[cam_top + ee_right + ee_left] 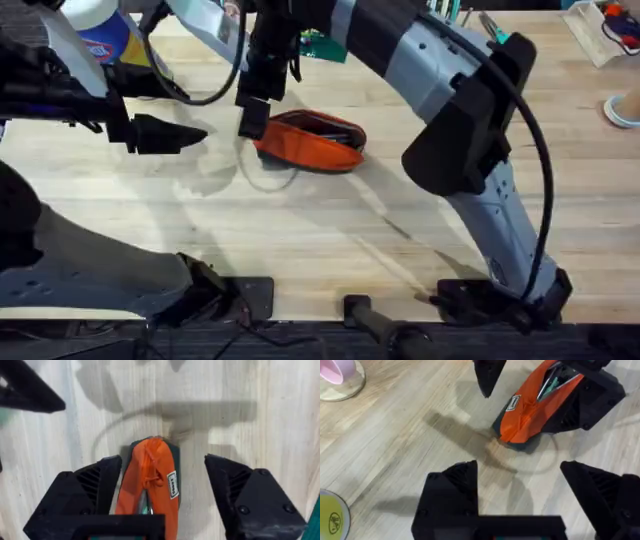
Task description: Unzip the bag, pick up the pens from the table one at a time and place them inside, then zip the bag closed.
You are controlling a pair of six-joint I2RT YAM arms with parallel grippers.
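bag point(152, 477) between right claw point(162, 495) fingers

Overhead: mounted above the arm bases, looking down and forward across the table point(330, 235), far enough to take in both arms and the bag point(312, 141) mid-table. Left wrist: riding low behind the left gripper point(520, 497), angled obliquely over the wood toward one end of the bag point(530, 412), with the right gripper point(540, 382) seen beyond it. Right wrist: set close above the right gripper point(162, 492), facing almost straight down onto the same end of the bag point(155, 480); shared across all three, that bag end and the bare planks beside it.
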